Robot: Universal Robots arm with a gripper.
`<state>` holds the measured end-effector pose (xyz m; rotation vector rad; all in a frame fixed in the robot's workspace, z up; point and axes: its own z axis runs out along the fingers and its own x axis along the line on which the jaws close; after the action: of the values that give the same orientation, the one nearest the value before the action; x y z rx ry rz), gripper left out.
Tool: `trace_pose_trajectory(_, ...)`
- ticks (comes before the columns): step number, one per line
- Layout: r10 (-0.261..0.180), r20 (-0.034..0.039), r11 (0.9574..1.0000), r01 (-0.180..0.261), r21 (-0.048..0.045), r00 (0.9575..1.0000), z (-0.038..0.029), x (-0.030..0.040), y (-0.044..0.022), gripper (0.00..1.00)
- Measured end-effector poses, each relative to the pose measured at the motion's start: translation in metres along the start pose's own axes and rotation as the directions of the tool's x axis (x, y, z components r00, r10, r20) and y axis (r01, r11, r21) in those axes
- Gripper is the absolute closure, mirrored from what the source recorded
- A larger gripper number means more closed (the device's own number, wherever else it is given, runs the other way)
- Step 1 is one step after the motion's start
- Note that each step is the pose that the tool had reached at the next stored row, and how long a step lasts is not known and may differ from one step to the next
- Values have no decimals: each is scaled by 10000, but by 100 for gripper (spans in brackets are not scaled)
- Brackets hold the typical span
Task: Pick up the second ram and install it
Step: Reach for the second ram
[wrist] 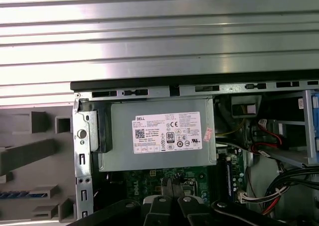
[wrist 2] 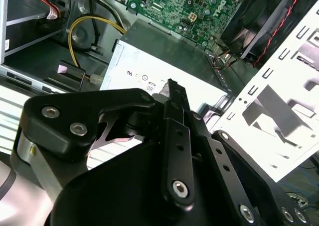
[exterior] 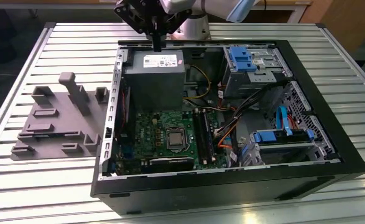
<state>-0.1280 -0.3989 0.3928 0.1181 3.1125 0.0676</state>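
My gripper (exterior: 157, 48) hangs above the back edge of the open computer case (exterior: 331, 154), over the grey power supply (exterior: 154, 70). In both wrist views the gripper (wrist 2: 172, 86) (wrist: 172, 183) has its fingers pressed together, with nothing visible between them. The long black memory slots (exterior: 204, 135) run beside the processor socket on the green motherboard (exterior: 163, 130), well away from the gripper. I cannot pick out the second ram with certainty. A thin blue strip (wrist: 17, 193) lies in a slot of the grey fixture (wrist: 30, 156), and I cannot tell what it is.
The grey fixture (exterior: 58, 121) with upright posts stands on the slatted table (exterior: 45, 177) on the exterior view's left of the case. Blue drive brackets (exterior: 241, 58) (exterior: 282, 135) and loose cables (exterior: 232, 121) crowd the case's other side.
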Motion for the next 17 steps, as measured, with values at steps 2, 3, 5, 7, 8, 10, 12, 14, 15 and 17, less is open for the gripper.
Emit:
trace_pose_trajectory(2,-1,0,10000,1,0,10000,1,4,0,89)
trace_pose_trajectory(3,0,0,10000,0,0,10000,1,8,-1,89)
trace_pose_trajectory(5,-1,0,10000,1,0,10000,2,12,-1,89)
trace_pose_trajectory(7,-1,0,10000,1,0,10000,2,17,-1,89)
trace_pose_trajectory(8,-1,-1,10000,1,1,10000,2,19,-2,89)
trace_pose_trajectory(10,-1,0,10000,1,-1,10000,3,24,-2,89)
trace_pose_trajectory(12,0,-2,10000,0,0,10000,5,36,-3,89)
trace_pose_trajectory(14,0,-2,10000,0,0,10000,8,50,-4,89)
trace_pose_trajectory(15,-1,-3,10000,1,0,10000,8,51,-4,89)
trace_pose_trajectory(17,0,-3,10000,0,-1,10000,9,55,-5,89)
